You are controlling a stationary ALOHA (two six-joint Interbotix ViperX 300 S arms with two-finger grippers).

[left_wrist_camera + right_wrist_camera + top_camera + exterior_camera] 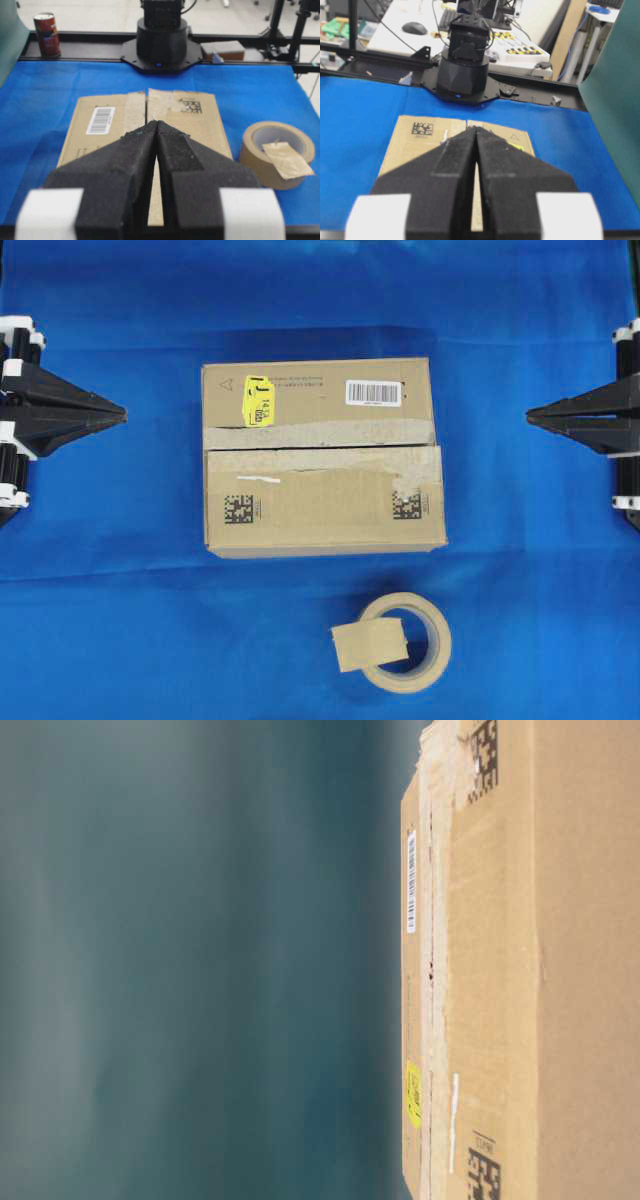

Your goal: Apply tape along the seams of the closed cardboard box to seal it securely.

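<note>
On the blue cloth [120, 620], the cardboard box [322, 510] is centred, its seams [320, 447] untaped; the tape [369, 644] is draped over the tape roll [432, 645] nearby. Left gripper [124, 415] and right gripper [529, 415] are clenched, empty. Tape could crumple when pinched. The roll's far rim is hidden

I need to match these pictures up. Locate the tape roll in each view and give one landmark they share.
Overhead: tape roll bottom center-right, in front of the cardboard box.
Table-level: not in it.
Left wrist: right side, beside the box.
Right wrist: not in it.
Shared landmark: the cardboard box, in all four views.
</note>
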